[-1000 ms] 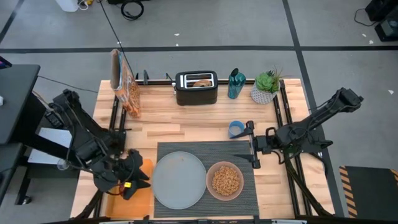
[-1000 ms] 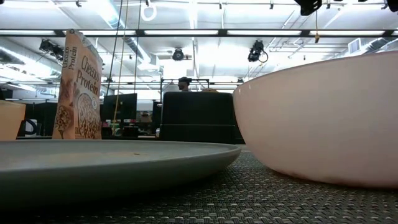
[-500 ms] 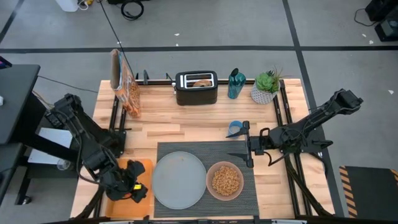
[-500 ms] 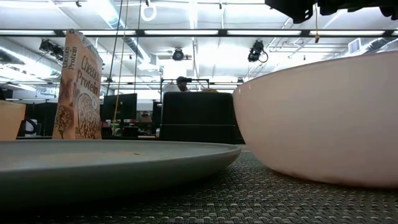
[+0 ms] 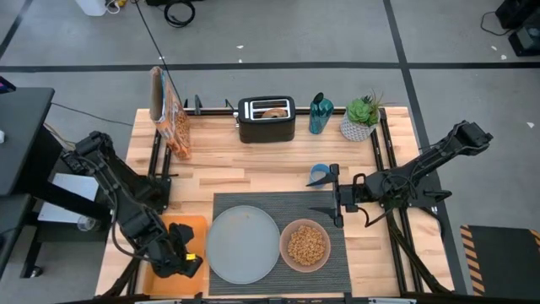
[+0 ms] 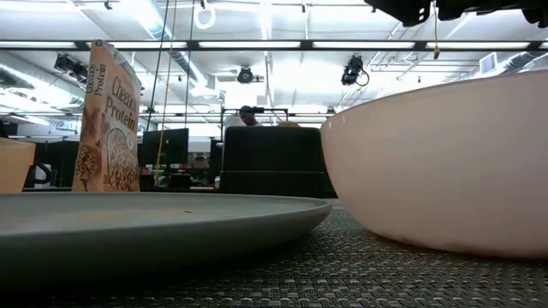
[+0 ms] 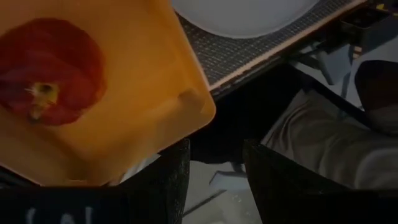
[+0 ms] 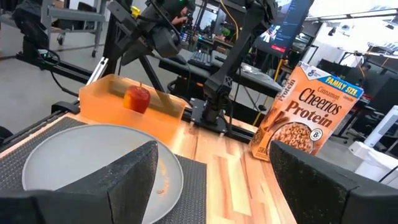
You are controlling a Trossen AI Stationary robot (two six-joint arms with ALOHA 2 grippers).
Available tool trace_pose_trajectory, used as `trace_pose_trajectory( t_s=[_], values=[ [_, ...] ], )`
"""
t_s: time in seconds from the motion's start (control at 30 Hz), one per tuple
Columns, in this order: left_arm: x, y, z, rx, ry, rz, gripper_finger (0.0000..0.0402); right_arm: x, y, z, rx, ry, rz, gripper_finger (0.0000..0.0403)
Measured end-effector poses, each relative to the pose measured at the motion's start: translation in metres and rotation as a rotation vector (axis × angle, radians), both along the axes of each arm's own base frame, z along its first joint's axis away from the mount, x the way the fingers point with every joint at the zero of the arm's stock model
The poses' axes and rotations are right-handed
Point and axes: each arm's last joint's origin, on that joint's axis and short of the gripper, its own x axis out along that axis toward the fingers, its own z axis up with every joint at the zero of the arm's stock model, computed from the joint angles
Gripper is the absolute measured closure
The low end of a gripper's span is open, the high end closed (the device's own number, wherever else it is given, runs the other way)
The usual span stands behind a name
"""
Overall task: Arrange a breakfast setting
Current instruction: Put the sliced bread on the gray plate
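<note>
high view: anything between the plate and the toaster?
Only a strip of placemat and bare wooden table. In the high view nothing stands between the plate and the toaster.

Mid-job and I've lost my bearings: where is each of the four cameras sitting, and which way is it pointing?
High view: overhead, straight down; both arms, plate, bowl of cereal.
Low view: at placemat level, facing the toaster; arm overhead.
Left wrist view: over the orange tray and apple; left hand open.
Right wrist view: across the plate toward the cereal box; right hand open.
Both wrist views share the apple, tray and plate.
</note>
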Motion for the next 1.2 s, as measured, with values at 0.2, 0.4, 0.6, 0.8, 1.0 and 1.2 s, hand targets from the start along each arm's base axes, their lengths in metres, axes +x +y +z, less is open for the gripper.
trace_pose_trajectory(
  t_s=[0.2, 0.4, 0.6, 0.8, 1.0, 1.2],
  values=[
    [0.005, 0.008, -0.002, 0.066, -0.032, -0.039, 0.0244, 0.001, -0.002, 0.000, 0.005, -0.003, 0.009, 0.0087],
    [0.021, 0.027, -0.003, 0.350, -0.243, -0.173, 0.0244, 0.011, -0.023, 0.000, 0.013, -0.011, -0.111, 0.0087],
    [0.030, 0.051, -0.004, 0.826, -0.381, -0.385, 0.0244, 0.043, -0.059, 0.012, -0.001, 0.106, -0.257, 0.0097],
    [0.041, 0.066, 0.000, 1.101, -0.444, -0.552, 0.0244, 0.077, -0.103, 0.031, 0.030, 0.303, -0.322, 0.0107],
    [0.051, 0.074, -0.010, 1.226, -0.618, -0.670, 0.0244, 0.093, -0.150, 0.051, 0.080, 0.368, -0.364, 0.0113],
    [0.048, 0.096, -0.028, 1.291, -0.801, -0.705, 0.0244, 0.104, -0.194, 0.057, 0.106, 0.461, -0.425, 0.0114]
  ],
)
